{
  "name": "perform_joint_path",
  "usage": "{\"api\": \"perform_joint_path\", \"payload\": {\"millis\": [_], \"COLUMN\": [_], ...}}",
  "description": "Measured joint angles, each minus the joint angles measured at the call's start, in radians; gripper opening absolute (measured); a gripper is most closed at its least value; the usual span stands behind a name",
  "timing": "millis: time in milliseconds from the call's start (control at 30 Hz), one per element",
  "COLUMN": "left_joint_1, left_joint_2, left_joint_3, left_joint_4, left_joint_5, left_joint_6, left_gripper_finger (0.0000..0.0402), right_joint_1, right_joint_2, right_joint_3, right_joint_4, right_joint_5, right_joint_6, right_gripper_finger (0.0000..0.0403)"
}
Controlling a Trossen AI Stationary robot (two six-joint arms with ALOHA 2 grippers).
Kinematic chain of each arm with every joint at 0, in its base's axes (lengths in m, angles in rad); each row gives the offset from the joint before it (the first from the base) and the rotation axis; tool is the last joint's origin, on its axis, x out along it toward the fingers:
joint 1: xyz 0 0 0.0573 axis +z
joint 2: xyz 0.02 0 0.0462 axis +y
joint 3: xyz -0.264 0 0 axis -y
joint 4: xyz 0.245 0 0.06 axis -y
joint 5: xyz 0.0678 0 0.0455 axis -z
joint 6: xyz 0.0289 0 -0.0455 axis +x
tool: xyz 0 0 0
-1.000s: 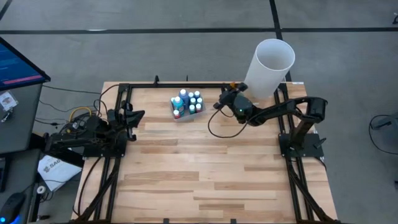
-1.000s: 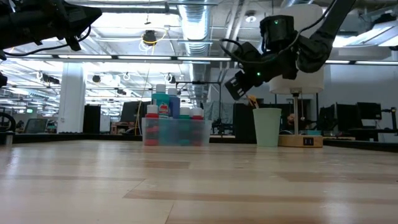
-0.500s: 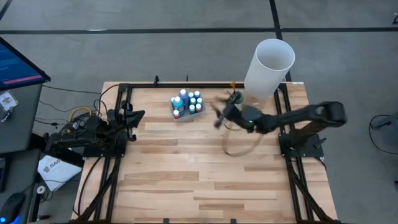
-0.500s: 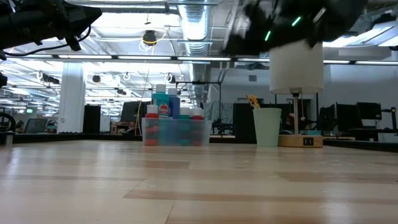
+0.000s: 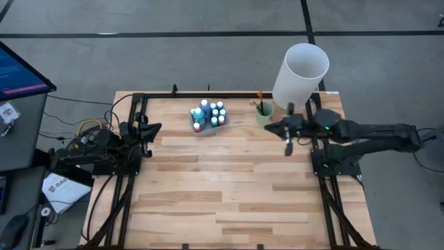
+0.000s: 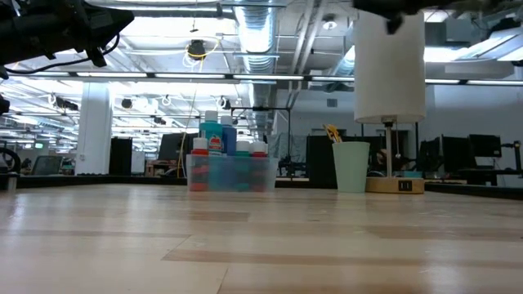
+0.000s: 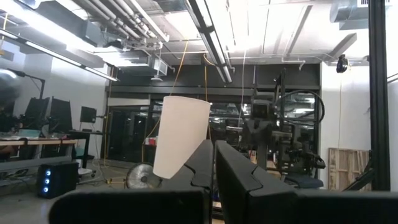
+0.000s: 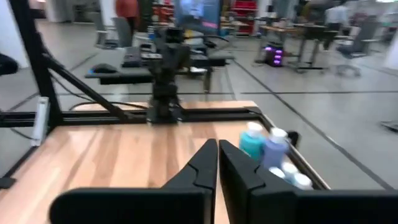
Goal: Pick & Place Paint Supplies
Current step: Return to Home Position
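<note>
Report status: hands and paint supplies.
Left hand shut, parked left. Right hand shut, empty, right side. Bottles in clear bin, brushes in green cup. Nothing blocking.

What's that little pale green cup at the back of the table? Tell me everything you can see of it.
The pale green cup is plain, opaque and slightly narrower at the bottom; it looks like plastic. It stands upright on the wooden table near the far edge, beside the tall white cylinder and apart from the clear bin of paint bottles. Thin brushes stick out of it, one yellow-orange, leaning over the rim. Nothing else touches it.
</note>
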Motion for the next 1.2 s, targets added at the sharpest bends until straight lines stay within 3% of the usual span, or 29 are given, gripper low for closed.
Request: {"api": "perform_joint_path", "payload": {"millis": [200,367,533,700,833,1200], "left_joint_1": [0.000,0.000,0.000,0.000,0.000,0.000], "left_joint_2": [0.000,0.000,0.000,0.000,0.000,0.000], "left_joint_3": [0.000,0.000,0.000,0.000,0.000,0.000], "left_joint_4": [0.000,0.000,0.000,0.000,0.000,0.001], "left_joint_5": [0.000,0.000,0.000,0.000,0.000,0.000], "left_joint_6": [0.000,0.000,0.000,0.000,0.000,0.000], "left_gripper_finger": [0.0002,0.0002,0.0002,0.0002,0.0002,0.0002], "right_joint_1": [0.030,0.012,-0.010,-0.013,-0.012,-0.017], "right_joint_2": [-0.171,-0.290,-0.459,-0.637,-0.763,-0.738], "right_joint_3": [-0.236,-0.462,-0.587,-0.648,-0.664,-0.663], "right_joint_4": [0.085,0.297,0.350,0.343,0.237,0.034], "right_joint_5": [0.119,0.120,0.117,0.034,-0.007,-0.026], "right_joint_6": [0.009,0.027,0.030,0.004,0.001,0.064], "right_gripper_finger": [0.0004,0.0002,0.0002,0.0001,0.0001,0.0001]}}
